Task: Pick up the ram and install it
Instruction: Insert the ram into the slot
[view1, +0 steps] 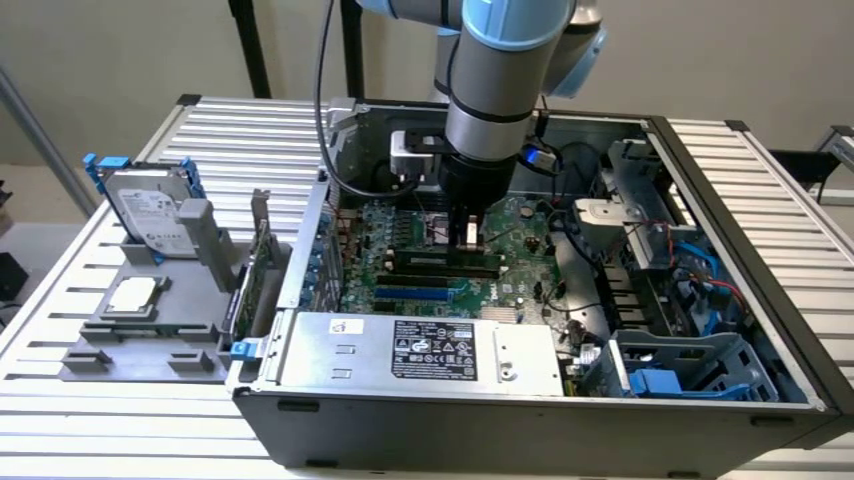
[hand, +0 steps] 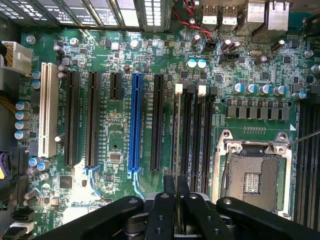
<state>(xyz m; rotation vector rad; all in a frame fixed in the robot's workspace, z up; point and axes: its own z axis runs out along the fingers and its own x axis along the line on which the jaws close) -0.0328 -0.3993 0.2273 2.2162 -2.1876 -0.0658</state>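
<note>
My gripper (view1: 466, 238) reaches straight down into the open computer case (view1: 534, 410), low over the motherboard's black memory slots (view1: 441, 265). In the wrist view the fingers (hand: 161, 210) are pressed together on the ram (hand: 178, 140). It shows edge-on as a thin line running away from the gripper (hand: 176, 192). The ram lines up with the black memory slot (hand: 189, 135) that has a white latch, beside the CPU socket (hand: 252, 175). I cannot tell whether the stick's lower edge touches the slot.
A silver hard drive in a blue frame (view1: 144, 215) and a small chip (view1: 131, 295) rest on a grey fixture at the exterior view's left. An expansion card (view1: 254, 265) stands upright beside the case. The power supply (view1: 420, 345) lies at the front, with cables and a drive cage (view1: 681, 365) on the right.
</note>
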